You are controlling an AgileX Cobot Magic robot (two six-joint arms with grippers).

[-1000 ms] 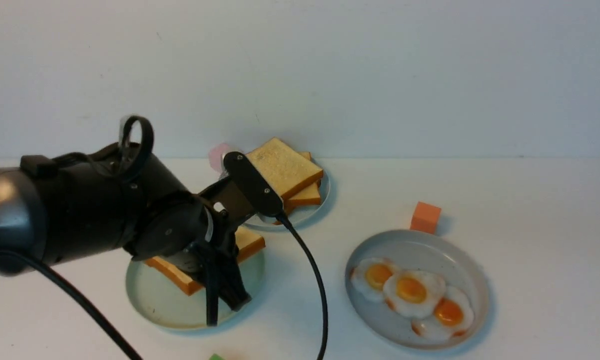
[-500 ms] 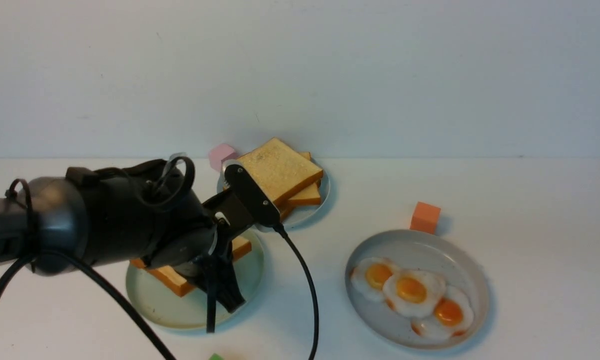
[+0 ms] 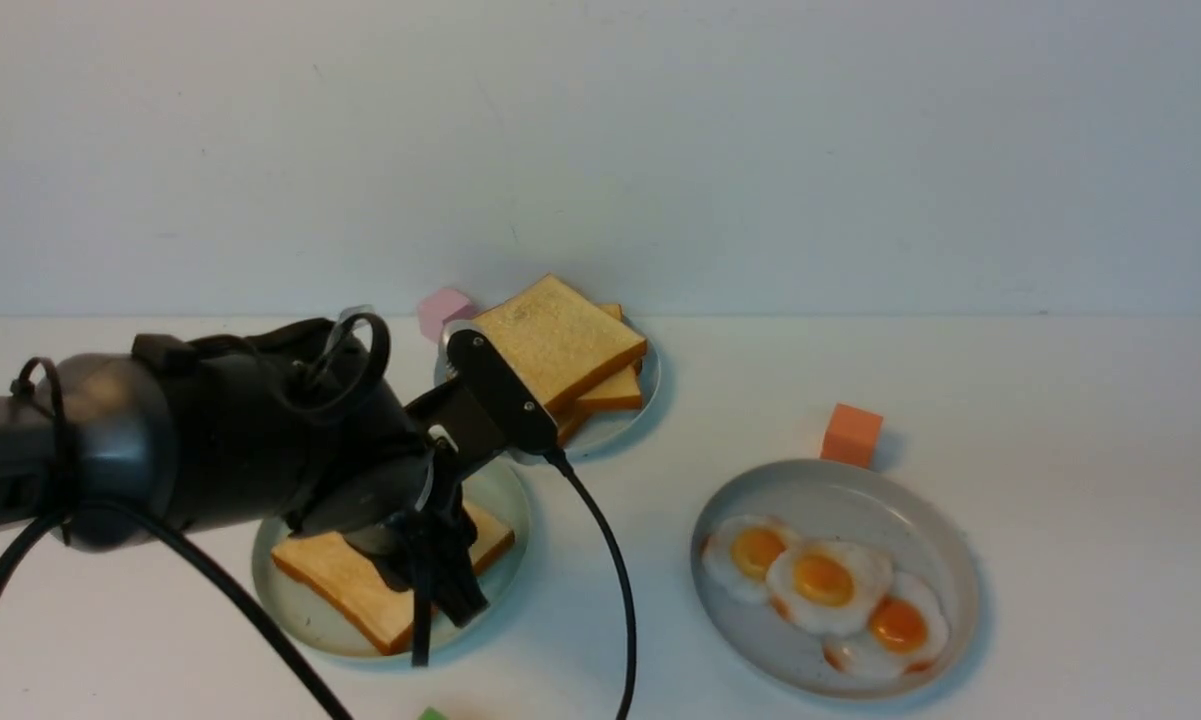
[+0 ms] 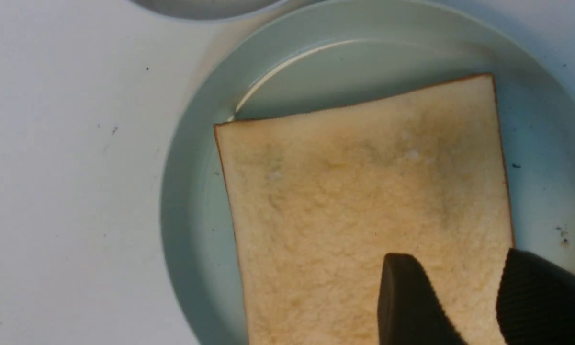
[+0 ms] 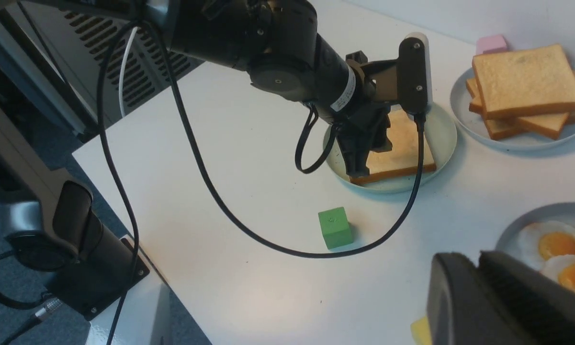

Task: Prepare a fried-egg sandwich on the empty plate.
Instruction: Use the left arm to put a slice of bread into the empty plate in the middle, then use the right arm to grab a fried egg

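Observation:
One toast slice (image 3: 345,585) lies flat on the empty plate (image 3: 505,500), a pale mint-green one. My left gripper (image 3: 445,610) hangs open just over the slice's near right edge, holding nothing. In the left wrist view the toast slice (image 4: 364,191) covers part of the plate (image 4: 196,191), and the gripper (image 4: 455,261) has its jaws parted above the bread. Fried eggs (image 3: 825,580) sit on a grey plate (image 3: 860,490) at the right. My right gripper (image 5: 469,261) is slightly open and empty, hovering beside the eggs (image 5: 555,244). No sandwich is assembled.
A stack of toast (image 3: 560,345) rests on a grey-blue plate (image 3: 620,425) behind the mint plate. An orange cube (image 3: 852,434), a pink cube (image 3: 443,308) and a green cube (image 5: 335,227) stand on the table. The left arm's cable (image 3: 610,560) trails between the plates.
My left gripper has opened and the toast slice, earlier held tilted above the mint plate, now lies flat on it. The arm shifted slightly left before that.

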